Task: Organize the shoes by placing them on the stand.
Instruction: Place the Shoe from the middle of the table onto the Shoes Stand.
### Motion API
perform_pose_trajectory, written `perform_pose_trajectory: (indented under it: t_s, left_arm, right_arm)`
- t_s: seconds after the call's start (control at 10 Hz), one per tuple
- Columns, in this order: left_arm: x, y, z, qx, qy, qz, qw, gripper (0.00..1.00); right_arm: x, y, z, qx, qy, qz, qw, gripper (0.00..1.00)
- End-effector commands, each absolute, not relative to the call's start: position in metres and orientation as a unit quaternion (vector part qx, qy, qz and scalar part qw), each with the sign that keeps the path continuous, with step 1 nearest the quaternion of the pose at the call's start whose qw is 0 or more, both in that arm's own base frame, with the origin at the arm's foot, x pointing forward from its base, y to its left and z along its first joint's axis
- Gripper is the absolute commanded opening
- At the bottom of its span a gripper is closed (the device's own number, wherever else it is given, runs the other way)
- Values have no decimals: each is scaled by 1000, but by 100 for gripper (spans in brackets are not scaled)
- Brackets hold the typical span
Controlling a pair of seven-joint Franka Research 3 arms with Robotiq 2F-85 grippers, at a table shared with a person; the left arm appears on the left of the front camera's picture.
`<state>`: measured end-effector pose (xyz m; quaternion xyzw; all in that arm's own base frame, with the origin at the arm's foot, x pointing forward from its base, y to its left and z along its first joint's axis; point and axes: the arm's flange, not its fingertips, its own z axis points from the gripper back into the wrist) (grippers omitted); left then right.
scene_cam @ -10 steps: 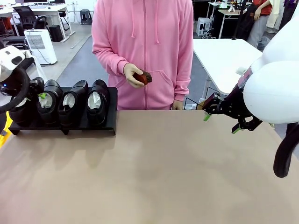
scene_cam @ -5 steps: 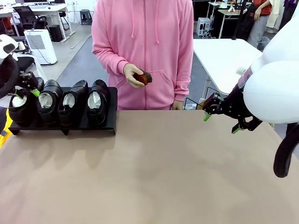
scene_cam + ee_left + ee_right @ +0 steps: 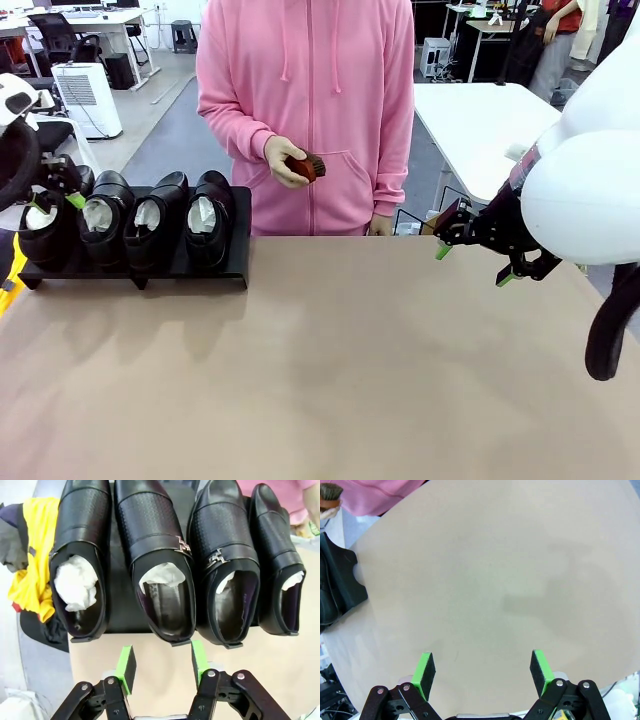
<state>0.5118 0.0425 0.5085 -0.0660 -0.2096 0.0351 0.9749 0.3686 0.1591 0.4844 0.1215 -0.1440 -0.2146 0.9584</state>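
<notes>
Front view, shoes (image 3: 130,228): four glossy black shoes are sitting side by side in a row on the stand, pale stuffing or insoles showing in their openings.
Front view, stand (image 3: 215,272): the low black platform is resting at the table's far left corner, carrying all four shoes.
Front view, left gripper (image 3: 55,201): it is hovering at the leftmost shoe's heel end, green pads apart, nothing between them as far as this view tells.
Front view, right gripper (image 3: 470,262): it is hanging over the table's right edge, well apart from the stand, fingers spread wide and carrying nothing.
Front view, person's hand (image 3: 284,161): it is holding a small brown brush (image 3: 309,166) against a pink hoodie, away from the shoes.
Left wrist view, shoes (image 3: 165,565): four are lying in a row, heels toward the camera, on the stand (image 3: 121,600).
Left wrist view, left gripper (image 3: 164,661): its fingers are standing apart just short of the heels, touching no shoe.
Right wrist view, right gripper (image 3: 482,674): its fingers are gaping wide over the bare table (image 3: 495,580); the stand's corner (image 3: 340,577) is showing at the left edge.
Progress: placing appears complete, all four shoes being on the stand; what is left seems to be pulling the left arm clear.
</notes>
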Motion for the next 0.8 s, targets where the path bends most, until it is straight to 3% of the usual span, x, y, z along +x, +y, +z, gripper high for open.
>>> perform_pose_trajectory:
  t_s: [0.0, 0.7]
  left_arm:
    - [514, 45, 510, -65, -215, 36, 974, 59]
    - [514, 45, 510, -65, -215, 36, 974, 59]
  right_arm:
    - [372, 158, 486, 134, -140, -205, 959, 100]
    - [372, 158, 486, 134, -140, -205, 959, 100]
